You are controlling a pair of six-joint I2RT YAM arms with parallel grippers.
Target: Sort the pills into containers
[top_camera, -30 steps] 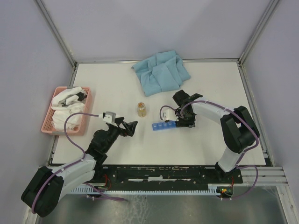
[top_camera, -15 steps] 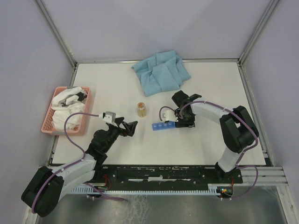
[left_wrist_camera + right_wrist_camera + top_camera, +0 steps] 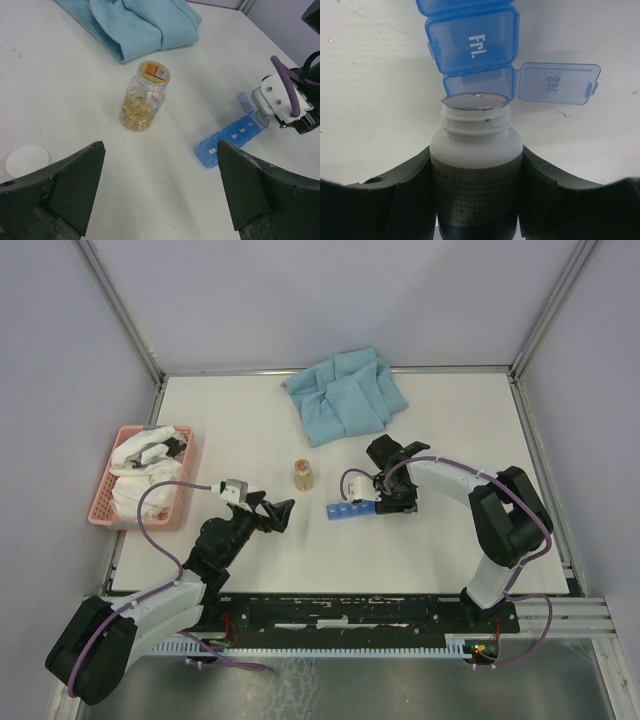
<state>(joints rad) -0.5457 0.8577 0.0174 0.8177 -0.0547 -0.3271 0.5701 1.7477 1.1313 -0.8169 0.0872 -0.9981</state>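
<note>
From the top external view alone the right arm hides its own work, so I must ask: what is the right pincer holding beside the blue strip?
Observer: The right pincer grips an uncapped white bottle, mouth at the strip's end compartment.
Operator: Is that compartment open?
Observer: Yes, its lid is flipped open; the neighbouring Fri. compartment is shut.
Operator: Any cap lying about?
Observer: A white disc lies on the table by the open left pincer; I cannot tell if it is the cap.
</note>
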